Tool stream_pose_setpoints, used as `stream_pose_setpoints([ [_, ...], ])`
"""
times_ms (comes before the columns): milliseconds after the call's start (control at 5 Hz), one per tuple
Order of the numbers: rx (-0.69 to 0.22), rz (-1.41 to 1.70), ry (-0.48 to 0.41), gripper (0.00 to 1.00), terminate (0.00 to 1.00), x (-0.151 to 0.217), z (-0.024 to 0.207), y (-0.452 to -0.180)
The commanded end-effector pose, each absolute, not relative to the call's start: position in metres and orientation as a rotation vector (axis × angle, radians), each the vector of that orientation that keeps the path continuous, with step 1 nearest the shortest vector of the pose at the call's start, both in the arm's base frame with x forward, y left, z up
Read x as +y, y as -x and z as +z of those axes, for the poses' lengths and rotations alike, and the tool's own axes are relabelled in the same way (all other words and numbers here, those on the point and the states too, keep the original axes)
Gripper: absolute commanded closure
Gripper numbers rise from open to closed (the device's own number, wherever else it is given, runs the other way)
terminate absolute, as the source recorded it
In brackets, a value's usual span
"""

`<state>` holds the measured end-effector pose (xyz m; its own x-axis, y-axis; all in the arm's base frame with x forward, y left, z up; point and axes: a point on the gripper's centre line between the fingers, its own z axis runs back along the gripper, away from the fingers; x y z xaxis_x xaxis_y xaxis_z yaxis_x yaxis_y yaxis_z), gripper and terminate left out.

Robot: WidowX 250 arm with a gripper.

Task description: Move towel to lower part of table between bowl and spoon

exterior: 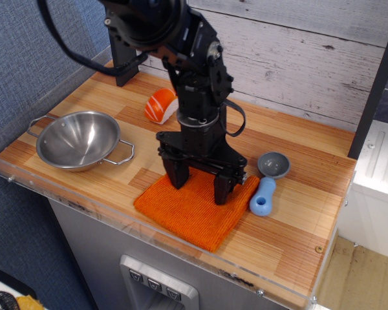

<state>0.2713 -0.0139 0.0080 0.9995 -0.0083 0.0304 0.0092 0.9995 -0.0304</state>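
The orange knitted towel (191, 211) lies flat near the front edge of the wooden table (291, 232), between the steel bowl (79, 139) at the left and the spoon (266, 184) at the right. Its right corner touches the spoon's light-blue handle. My gripper (199, 186) points straight down with its fingers (176, 174) spread wide and their tips pressed on the towel's far part. The fingers hold nothing between them.
An orange-and-white sushi toy (161, 105) lies behind my arm near the back wall. A dark post (121, 61) stands at the back left. A clear acrylic rim (149, 240) runs along the front edge, close to the towel's front corner.
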Motion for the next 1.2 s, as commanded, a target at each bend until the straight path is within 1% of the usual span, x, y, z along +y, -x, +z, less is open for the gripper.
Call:
stream_pose_setpoints([
  [0,-0.049,0.009,0.039,0.00,0.00,-0.005,0.018,-0.266],
  [200,-0.060,0.003,0.049,0.00,0.00,-0.007,0.024,-0.273],
  [400,-0.096,-0.007,0.049,0.00,0.00,-0.011,0.032,-0.278],
  [600,-0.141,-0.020,0.046,0.00,0.00,-0.014,0.047,-0.281],
  [1000,-0.220,-0.021,0.040,0.00,0.00,-0.015,0.085,-0.279],
])
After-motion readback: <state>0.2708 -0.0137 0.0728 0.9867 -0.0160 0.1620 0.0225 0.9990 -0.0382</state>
